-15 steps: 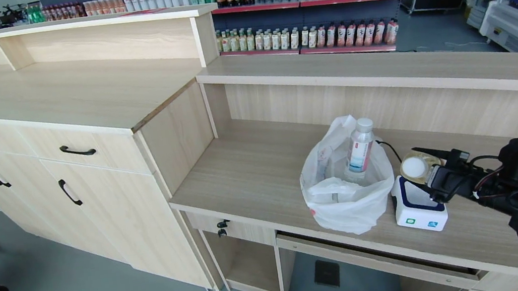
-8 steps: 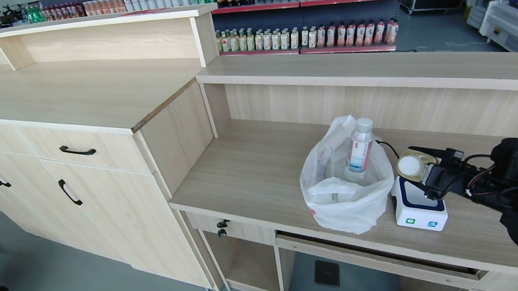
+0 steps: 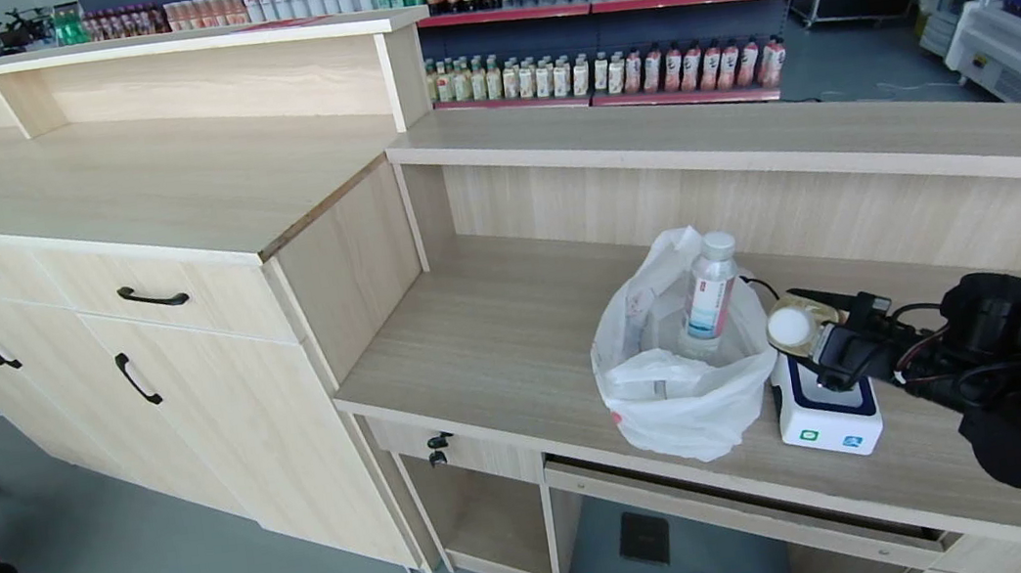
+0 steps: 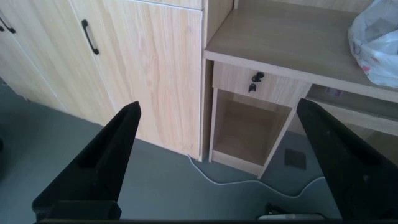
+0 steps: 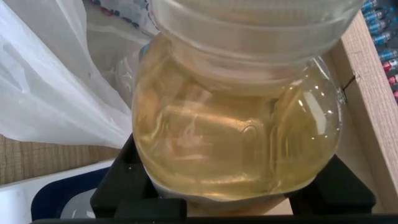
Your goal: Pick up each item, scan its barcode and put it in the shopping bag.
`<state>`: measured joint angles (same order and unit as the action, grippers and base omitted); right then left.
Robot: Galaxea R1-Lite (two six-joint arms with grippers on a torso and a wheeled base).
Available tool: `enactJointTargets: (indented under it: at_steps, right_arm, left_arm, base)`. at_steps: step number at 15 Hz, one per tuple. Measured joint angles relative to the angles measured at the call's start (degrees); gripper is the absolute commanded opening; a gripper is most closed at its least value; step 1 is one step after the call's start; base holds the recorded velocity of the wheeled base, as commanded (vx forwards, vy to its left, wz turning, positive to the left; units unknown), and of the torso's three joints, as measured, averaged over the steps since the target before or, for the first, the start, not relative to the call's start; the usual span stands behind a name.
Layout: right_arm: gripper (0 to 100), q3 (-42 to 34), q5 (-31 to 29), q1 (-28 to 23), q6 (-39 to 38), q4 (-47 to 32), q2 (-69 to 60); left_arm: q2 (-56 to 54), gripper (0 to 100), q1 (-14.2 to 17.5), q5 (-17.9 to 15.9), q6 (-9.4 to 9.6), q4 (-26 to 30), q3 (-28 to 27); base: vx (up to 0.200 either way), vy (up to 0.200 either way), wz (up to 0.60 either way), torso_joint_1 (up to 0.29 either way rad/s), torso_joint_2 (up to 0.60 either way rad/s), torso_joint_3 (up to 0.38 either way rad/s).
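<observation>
A bottle of yellow drink (image 3: 794, 328) with a white cap lies sideways in my right gripper (image 3: 815, 337), which is shut on it. It hangs just above the white scanner (image 3: 829, 417), cap close to the white shopping bag (image 3: 673, 393). A clear bottle (image 3: 710, 290) stands upright in that bag. In the right wrist view the yellow bottle (image 5: 236, 137) sits between the fingers (image 5: 121, 186), with the bag (image 5: 50, 93) right beside it and the scanner (image 5: 37, 199) underneath. My left gripper (image 4: 217, 165) is open and holds nothing, held up in front of the counter.
The bag and scanner stand on the lower counter shelf (image 3: 499, 347), under a raised ledge (image 3: 747, 137) at the back. A taller counter (image 3: 142, 187) with drawers stands to the left. A black cable (image 3: 767, 290) runs behind the bag. Drink shelves (image 3: 592, 9) line the far wall.
My right gripper has carried the yellow bottle leftward over the scanner, toward the bag. The bag and the bottle in it have not moved.
</observation>
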<state>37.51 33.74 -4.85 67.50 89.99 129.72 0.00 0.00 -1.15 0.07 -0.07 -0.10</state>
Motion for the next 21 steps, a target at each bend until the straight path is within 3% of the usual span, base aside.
enactJointTargets:
  at_steps: [12, 17, 21]
  right_arm:
    - [0, -0.1, 0.0, 1.2, -3.0, -0.2, -0.3]
    - [0, -3.7, -2.5, -1.1, -31.6, -3.3, -16.3]
    - [0, -8.2, -10.8, -9.6, -44.9, -27.1, -36.1]
  left_arm:
    - [0.0, 100, 0.0, 0.0, 0.02, 0.0, 0.0]
    - [0.0, 100, 0.0, 0.0, 0.02, 0.0, 0.0]
    - [0.0, 100, 0.0, 0.0, 0.02, 0.0, 0.0]
  base:
    - [0.0, 0.0, 0.0, 0.0, 0.0, 0.0]
    - [0.0, 0.0, 0.0, 0.0, 0.0, 0.0]
    - [0.0, 0.0, 0.0, 0.0, 0.0, 0.0]
